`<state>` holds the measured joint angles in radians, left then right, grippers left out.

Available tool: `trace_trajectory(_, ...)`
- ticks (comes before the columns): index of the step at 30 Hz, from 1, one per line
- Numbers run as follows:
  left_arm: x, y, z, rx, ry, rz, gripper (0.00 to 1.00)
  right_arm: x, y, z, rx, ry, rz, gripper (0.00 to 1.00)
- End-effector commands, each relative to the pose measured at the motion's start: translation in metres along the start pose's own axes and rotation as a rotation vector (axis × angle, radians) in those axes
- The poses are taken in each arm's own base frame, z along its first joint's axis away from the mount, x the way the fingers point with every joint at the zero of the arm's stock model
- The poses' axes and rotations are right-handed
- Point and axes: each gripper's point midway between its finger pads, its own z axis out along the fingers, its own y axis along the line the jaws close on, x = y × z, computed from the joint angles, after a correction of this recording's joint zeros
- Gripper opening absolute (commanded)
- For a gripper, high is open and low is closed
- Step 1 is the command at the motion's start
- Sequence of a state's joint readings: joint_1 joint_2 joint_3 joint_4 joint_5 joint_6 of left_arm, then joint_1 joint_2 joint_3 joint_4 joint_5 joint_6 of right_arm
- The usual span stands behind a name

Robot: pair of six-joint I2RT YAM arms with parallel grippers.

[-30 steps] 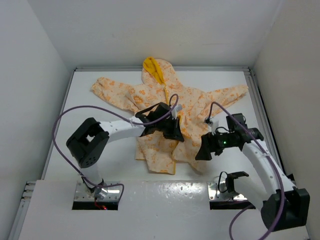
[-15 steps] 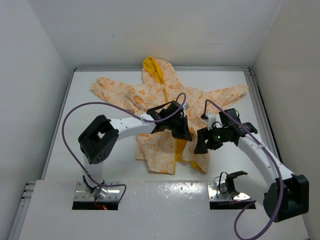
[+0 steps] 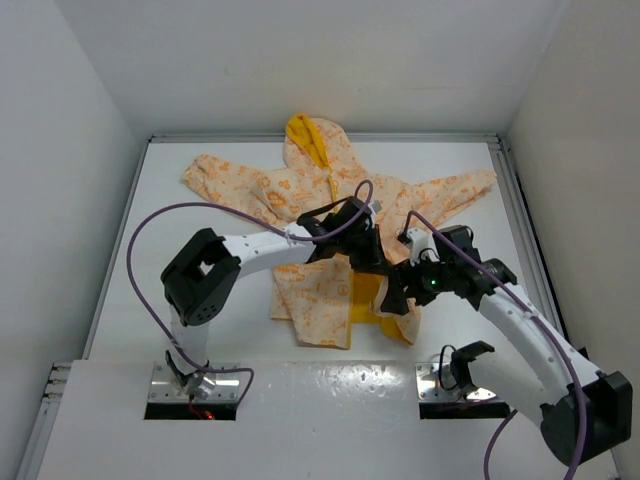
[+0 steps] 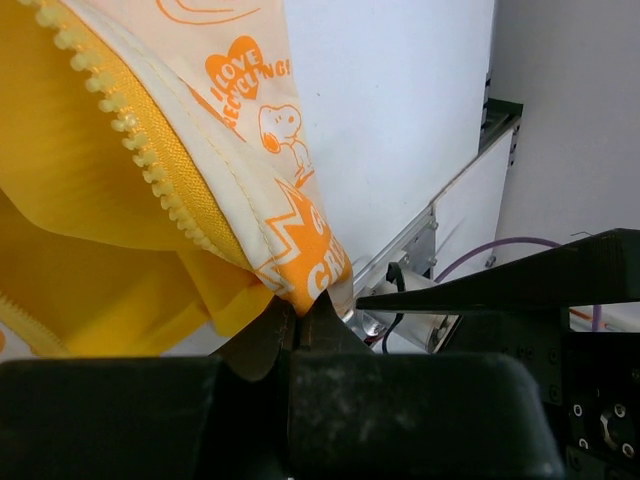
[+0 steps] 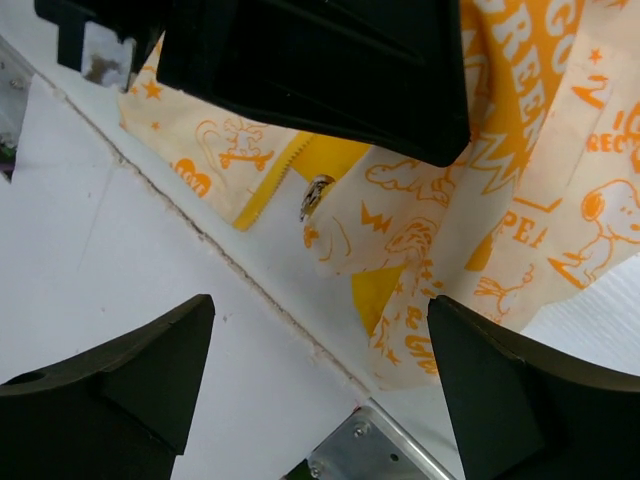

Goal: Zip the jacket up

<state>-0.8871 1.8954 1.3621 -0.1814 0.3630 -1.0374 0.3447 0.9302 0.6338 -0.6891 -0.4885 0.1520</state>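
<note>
Pinching the jacket [image 3: 318,196] at its front corner beside the zipper [image 4: 150,165], left claw [image 4: 300,322] clamped tight; right claw [image 5: 320,380] spread wide above the hem.

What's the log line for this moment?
task: zip jacket | left tool: shut on jacket front edge | right tool: open, near zipper slider | zipper: lower part unzipped

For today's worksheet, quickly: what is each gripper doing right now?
Left gripper: closed on a corner of the jacket.
Right gripper: open, holding nothing.
</note>
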Motion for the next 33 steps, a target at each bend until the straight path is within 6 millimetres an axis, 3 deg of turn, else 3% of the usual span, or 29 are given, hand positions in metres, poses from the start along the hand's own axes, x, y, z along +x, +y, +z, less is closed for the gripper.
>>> trace_trajectory(1, -0.012, -0.018, 0.000, 0.054, -0.020, -0.021, 0.00, -0.008, -0.006, -0.001, 0.055, -0.041, 0.008, 0.88)
trace_trajectory(4, -0.013, -0.022, -0.004, 0.063, -0.026, -0.016, 0.00, -0.007, -0.008, 0.001, 0.059, -0.052, 0.023, 0.83)
trace_trajectory(9, -0.013, -0.024, -0.006, 0.071, -0.030, -0.031, 0.00, -0.007, -0.007, 0.006, 0.054, -0.059, 0.046, 0.68)
trace_trajectory(15, -0.019, -0.029, -0.017, 0.081, -0.048, -0.031, 0.00, -0.012, 0.002, 0.010, 0.007, -0.043, 0.084, 0.69)
trace_trajectory(24, -0.032, -0.018, -0.028, 0.147, -0.068, -0.118, 0.00, -0.014, -0.011, 0.028, 0.032, -0.014, 0.169, 0.69)
trace_trajectory(26, -0.033, -0.031, -0.033, 0.226, -0.047, -0.115, 0.00, -0.016, -0.015, 0.031, 0.045, -0.027, 0.188, 0.67)
trace_trajectory(33, -0.032, -0.041, -0.034, 0.272, -0.023, -0.162, 0.00, -0.034, -0.019, 0.036, 0.047, -0.079, 0.207, 0.64)
